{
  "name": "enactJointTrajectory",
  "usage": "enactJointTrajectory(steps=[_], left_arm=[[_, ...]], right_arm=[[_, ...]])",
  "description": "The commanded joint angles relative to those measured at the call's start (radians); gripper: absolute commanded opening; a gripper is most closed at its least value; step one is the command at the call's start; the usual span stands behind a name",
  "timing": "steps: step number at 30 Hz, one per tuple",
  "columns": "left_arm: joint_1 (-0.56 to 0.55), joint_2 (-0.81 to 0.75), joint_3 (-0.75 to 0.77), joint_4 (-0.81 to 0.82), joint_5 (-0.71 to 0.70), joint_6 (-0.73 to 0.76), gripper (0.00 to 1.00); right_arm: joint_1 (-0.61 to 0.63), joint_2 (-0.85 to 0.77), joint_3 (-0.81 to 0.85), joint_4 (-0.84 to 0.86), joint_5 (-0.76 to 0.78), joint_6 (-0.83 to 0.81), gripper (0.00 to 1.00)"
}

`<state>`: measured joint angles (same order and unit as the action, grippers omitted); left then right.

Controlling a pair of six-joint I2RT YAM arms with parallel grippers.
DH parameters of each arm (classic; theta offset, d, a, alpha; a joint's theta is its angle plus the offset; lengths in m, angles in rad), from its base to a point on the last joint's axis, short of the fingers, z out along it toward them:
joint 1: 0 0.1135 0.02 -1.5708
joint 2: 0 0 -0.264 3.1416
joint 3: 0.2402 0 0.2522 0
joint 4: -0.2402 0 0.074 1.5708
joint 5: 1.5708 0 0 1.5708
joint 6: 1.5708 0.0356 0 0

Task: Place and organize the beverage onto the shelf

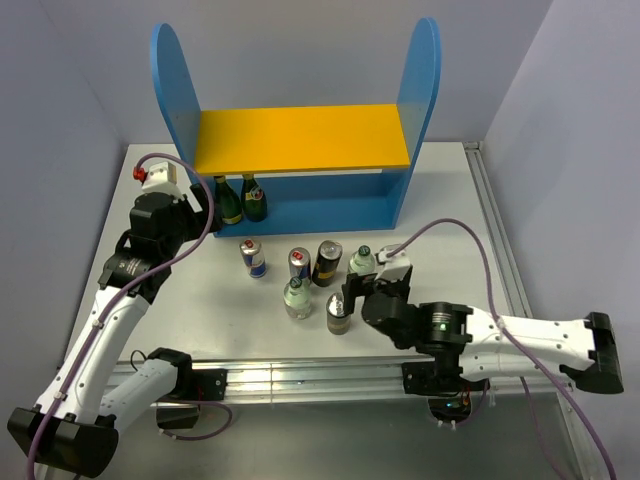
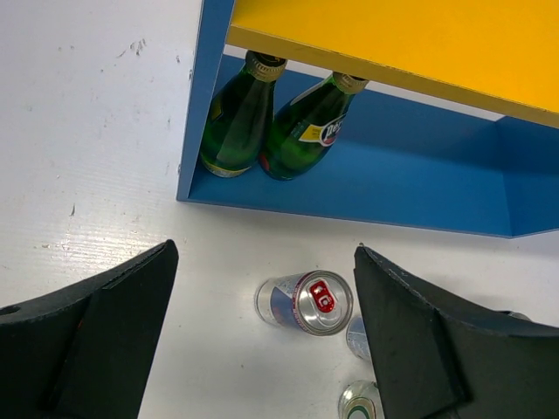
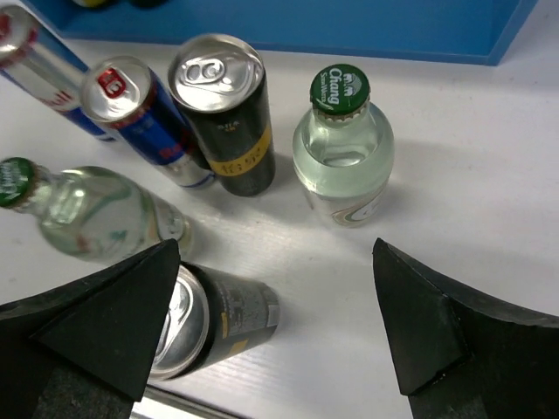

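Note:
The blue shelf with its yellow board stands at the back. Two green bottles stand on its lower level at the left, also seen in the left wrist view. On the table are two blue-and-silver cans, two black-and-gold cans and two clear bottles. My left gripper hangs open above a blue-and-silver can. My right gripper is open and empty, its left finger beside a black-and-gold can, with a clear bottle ahead.
An aluminium rail runs along the table's near edge, close in front of the nearest black can. Grey walls close in the back and both sides. The shelf's lower level is bare to the right of the green bottles.

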<state>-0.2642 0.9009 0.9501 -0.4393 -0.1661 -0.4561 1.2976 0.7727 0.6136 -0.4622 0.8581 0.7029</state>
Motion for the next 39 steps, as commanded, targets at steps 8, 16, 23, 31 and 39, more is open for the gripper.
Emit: enactJointTrajectory(steps=[8, 16, 23, 31, 39], left_arm=[[-0.004, -0.014, 0.015, 0.004, -0.009, 0.023, 0.88], [-0.004, -0.017, 0.013, 0.005, 0.000, 0.027, 0.86], [-0.004, -0.013, 0.013, 0.007, 0.008, 0.028, 0.86], [-0.004, -0.011, 0.013, 0.007, 0.010, 0.028, 0.86], [-0.004, -0.014, 0.015, 0.008, 0.014, 0.031, 0.85]], right_arm=[[0.023, 0.198, 0.043, 0.096, 0.266, 0.033, 1.00], [-0.058, 0.272, 0.032, 0.241, 0.309, 0.003, 1.00], [-0.184, 0.319, 0.018, 0.428, 0.251, -0.095, 0.97], [-0.277, 0.416, 0.034, 0.486, 0.210, -0.098, 0.94], [-0.297, 0.461, 0.029, 0.504, 0.231, -0.071, 0.80]])
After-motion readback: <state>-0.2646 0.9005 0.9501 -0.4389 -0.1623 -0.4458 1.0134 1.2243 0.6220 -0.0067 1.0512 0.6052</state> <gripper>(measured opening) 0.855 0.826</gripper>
